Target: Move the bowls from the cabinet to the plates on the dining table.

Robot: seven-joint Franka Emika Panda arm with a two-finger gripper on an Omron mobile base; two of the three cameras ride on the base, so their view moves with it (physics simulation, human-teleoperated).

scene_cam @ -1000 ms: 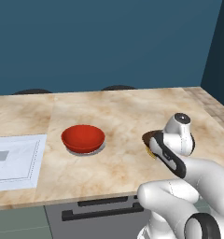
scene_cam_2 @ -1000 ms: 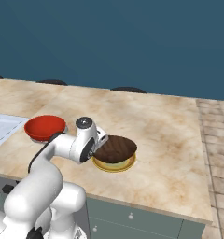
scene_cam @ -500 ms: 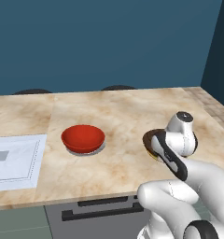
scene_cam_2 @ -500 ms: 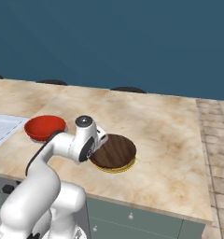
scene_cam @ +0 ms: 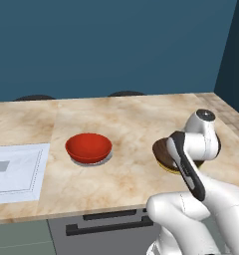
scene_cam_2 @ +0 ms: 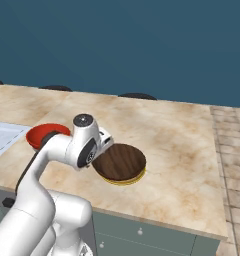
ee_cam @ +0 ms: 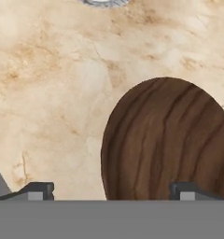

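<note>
We judged the second placement to be at its close. The dark wood-grain bowl [scene_cam_2: 121, 162] sat on the yellowish plate [scene_cam_2: 127, 180], whose rim showed just under its near edge in the right base view, on the dining table [scene_cam_2: 182, 150] toward its right end. In the hand view the same bowl lay below us, and our gripper [ee_cam: 111, 190] stood with its jaws wide apart, one fingertip [ee_cam: 37, 190] over bare marble and the other over the bowl's inner surface, so the near rim ran between them and nothing was gripped. Whether the tips touched the rim we could not tell.

The red bowl [scene_cam: 88, 147] rested well to the left on the same table, with a thin grey edge of the greyish plate [scene_cam: 89, 162] showing beneath it. Near the table's left end lay a pale place mat [scene_cam: 14, 172], apart from both bowls.

With both bowls on plates, we took the task as nearly done. The next move, in our judgement, called for lifting the hand straight up and clear of the rim, keeping the jaws spread so neither finger dragged the bowl off its plate, since the plate was barely wider than the bowl and a small nudge could shift it
</note>
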